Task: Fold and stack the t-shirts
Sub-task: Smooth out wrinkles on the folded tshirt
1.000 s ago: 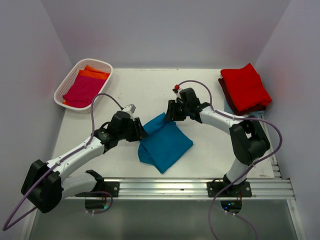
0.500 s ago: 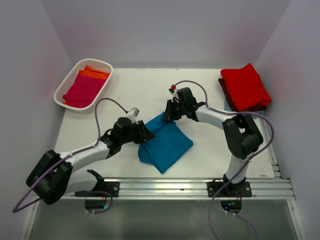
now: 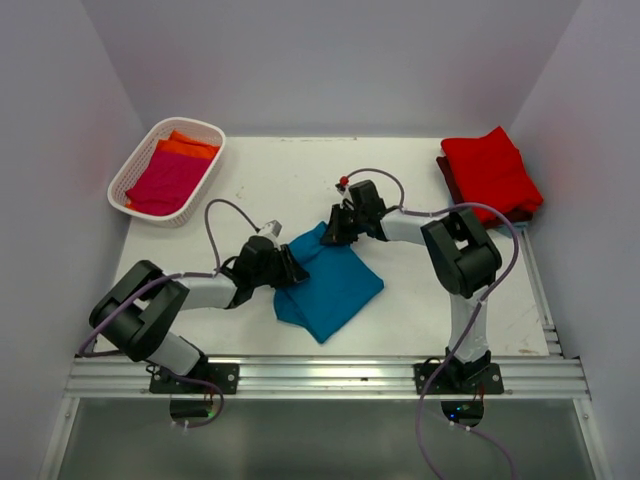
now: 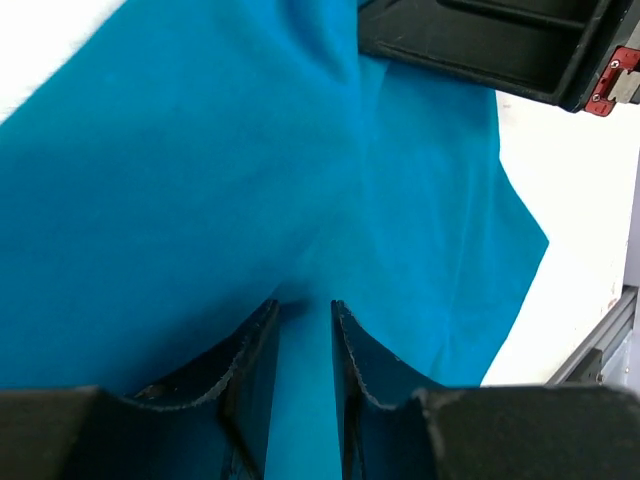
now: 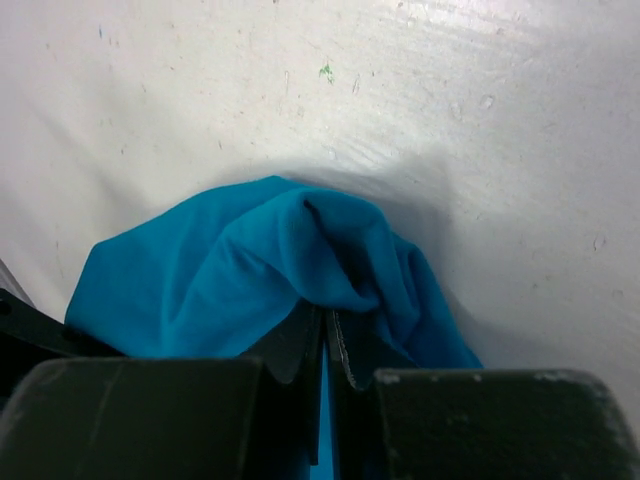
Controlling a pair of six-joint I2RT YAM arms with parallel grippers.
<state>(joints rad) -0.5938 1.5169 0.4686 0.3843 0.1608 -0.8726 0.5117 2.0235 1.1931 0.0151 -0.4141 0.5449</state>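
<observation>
The teal blue t-shirt (image 3: 332,287) lies partly folded on the white table, near the middle. My left gripper (image 3: 291,268) is low at its left edge, with a band of the teal cloth (image 4: 200,170) between its narrow-set fingers (image 4: 303,305). My right gripper (image 3: 337,228) is at the shirt's far corner, shut on a bunched fold of teal cloth (image 5: 250,260) between its fingertips (image 5: 325,312). A folded red shirt (image 3: 490,172) lies on a maroon one (image 3: 517,214) at the back right. Magenta (image 3: 165,182) and orange (image 3: 186,147) shirts lie in the basket.
The white lattice basket (image 3: 133,166) stands at the back left. The right gripper's black body (image 4: 480,45) is close ahead in the left wrist view. An aluminium rail (image 3: 330,375) runs along the near table edge. Grey walls close in the sides and the back.
Both arms have sunk lower and folded in. The left gripper slid slightly right at the shirt's edge and the right gripper shifted slightly left. The teal shirt has barely moved.
</observation>
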